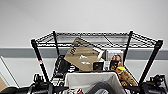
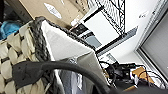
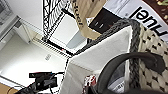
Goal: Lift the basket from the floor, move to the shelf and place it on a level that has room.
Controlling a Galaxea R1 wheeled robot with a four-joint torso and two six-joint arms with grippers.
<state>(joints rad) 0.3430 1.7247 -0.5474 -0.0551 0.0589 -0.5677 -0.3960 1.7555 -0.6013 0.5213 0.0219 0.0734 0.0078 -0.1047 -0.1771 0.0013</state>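
Observation:
The basket [image 1: 92, 80], cream wicker with a white lining, hangs in the air between my two arms, close in front of the shelf [image 1: 37, 53]. My left gripper [image 1: 40, 86] is at its left end and my right gripper [image 1: 151, 86] at its right end, each shut on the basket. The left wrist view shows the woven wall [image 2: 13, 50], the grey braided rim and a dark loop handle [image 2: 62, 66] up close. In the right wrist view the other end [image 3: 152, 62] appears with its handle [image 3: 125, 61]. The level [image 1: 97, 39], the top wire tier, lies bare above and behind the basket.
Below the top tier, a tilted cardboard box [image 1: 82, 56], dark boxes [image 1: 60, 66] and toys [image 1: 125, 73] crowd the rack. A pale wall [image 1: 82, 15] with a grey band stands behind. The rack's black posts [image 1: 152, 61] flank the basket.

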